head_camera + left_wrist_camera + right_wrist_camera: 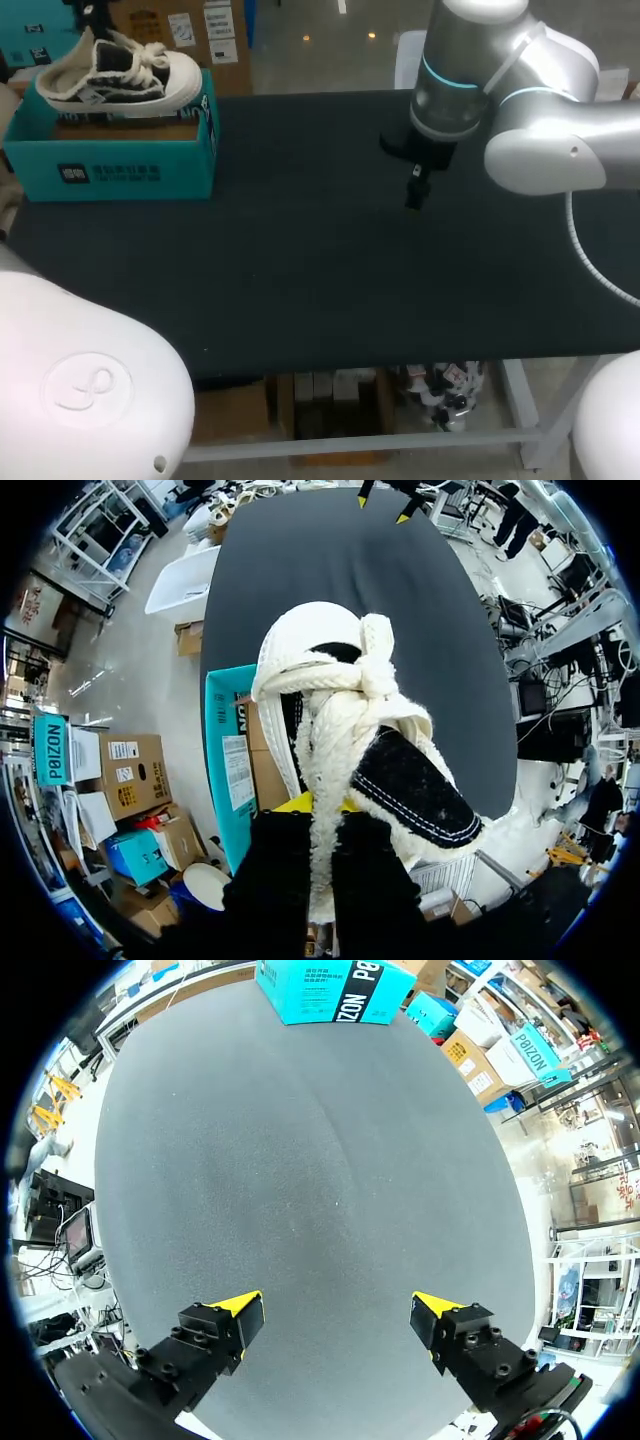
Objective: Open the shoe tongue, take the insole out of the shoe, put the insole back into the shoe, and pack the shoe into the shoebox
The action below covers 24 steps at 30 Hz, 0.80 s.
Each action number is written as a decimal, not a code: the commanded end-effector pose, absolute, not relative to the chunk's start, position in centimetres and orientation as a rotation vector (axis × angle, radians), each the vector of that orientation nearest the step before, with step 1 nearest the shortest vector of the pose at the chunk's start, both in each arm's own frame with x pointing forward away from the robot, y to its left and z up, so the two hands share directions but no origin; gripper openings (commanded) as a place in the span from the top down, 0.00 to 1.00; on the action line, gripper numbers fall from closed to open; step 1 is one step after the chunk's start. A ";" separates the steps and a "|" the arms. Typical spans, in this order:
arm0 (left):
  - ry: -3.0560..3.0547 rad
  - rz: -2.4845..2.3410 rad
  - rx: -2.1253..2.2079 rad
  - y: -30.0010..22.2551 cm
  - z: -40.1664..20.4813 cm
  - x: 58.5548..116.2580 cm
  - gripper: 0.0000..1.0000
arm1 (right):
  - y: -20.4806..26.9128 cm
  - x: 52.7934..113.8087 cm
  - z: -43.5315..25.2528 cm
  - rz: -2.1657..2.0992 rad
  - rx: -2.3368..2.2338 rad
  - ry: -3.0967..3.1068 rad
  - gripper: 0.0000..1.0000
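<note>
A black-and-white canvas shoe [118,72] with white laces is at the open top of the teal shoebox [110,160] at the table's far left corner, toe to the right. In the left wrist view my left gripper [322,805] is shut on the rear part of the shoe [340,710], and its yellow tips barely show. The shoebox [228,760] lies under the shoe. I cannot tell whether the shoe rests on the box. My right gripper [338,1312] hangs open over the bare mat, far from the shoebox [330,990]. The insole is not visible.
The dark table mat [330,270] stretches from the box to the right edge. My right arm [520,110] comes in over the far right part of the table, and its gripper [415,190] points down near the middle.
</note>
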<state>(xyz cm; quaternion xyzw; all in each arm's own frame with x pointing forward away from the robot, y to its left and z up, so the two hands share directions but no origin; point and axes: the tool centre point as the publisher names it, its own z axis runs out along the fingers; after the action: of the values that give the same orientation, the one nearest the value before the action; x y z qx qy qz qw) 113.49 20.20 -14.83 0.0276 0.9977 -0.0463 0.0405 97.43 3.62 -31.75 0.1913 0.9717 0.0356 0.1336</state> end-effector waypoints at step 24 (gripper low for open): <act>3.293 -0.239 0.233 22.4 -28.3 120.7 0.62 | 3.6 97.4 -31.7 0.101 0.555 2.818 0.00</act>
<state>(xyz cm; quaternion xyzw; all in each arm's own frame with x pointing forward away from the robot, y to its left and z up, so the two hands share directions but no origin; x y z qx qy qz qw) 119.72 22.18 -27.62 0.0644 0.9953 -0.0696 -0.0185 97.43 3.61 -31.75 0.1913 0.9717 0.0357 0.1337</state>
